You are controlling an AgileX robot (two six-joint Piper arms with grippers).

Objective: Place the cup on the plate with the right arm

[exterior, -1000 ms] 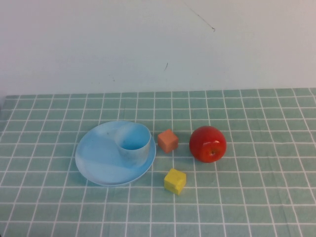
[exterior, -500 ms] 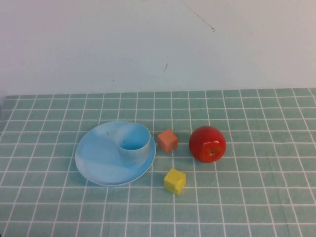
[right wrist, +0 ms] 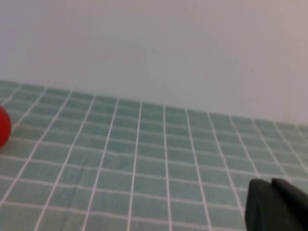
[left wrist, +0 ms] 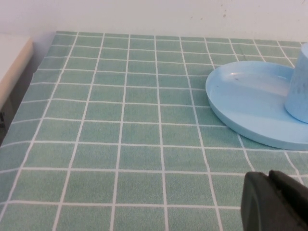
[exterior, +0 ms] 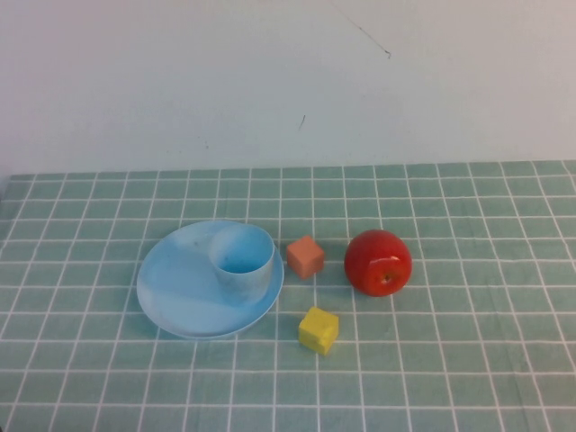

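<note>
Light blue and plain, the small tapered plastic cup point(exterior: 245, 262) already stands upright on the round shallow light blue plate point(exterior: 180, 288), set toward the plate's 2 o'clock rim rather than its middle. Judged from how things lie, the placing is done and what remains is only to keep clear of it. Doing that well means the right arm stays low and wide of the plate, with no sweep across the cup's side; sitting so near the rim, a nudge could tip it onto the green checked tablecloth point(exterior: 468, 360).

Around the plate, taking the plate as the dial's centre: a small orange cube point(exterior: 306, 256) lies just beside the cup at about 3 o'clock, a red apple point(exterior: 379, 262) farther out the same way, and a yellow cube point(exterior: 319, 329) near 4 o'clock. None touches the plate.

Neither arm shows in the high view. The right gripper point(right wrist: 278, 206) appears only at the edge of its own wrist view, over bare cloth, well apart from the cup; it is clenched with nothing between the jaws. The left gripper point(left wrist: 274, 202) sits near the plate's rim in its wrist view, touching nothing, its dark fingertips pressed together and empty.
</note>
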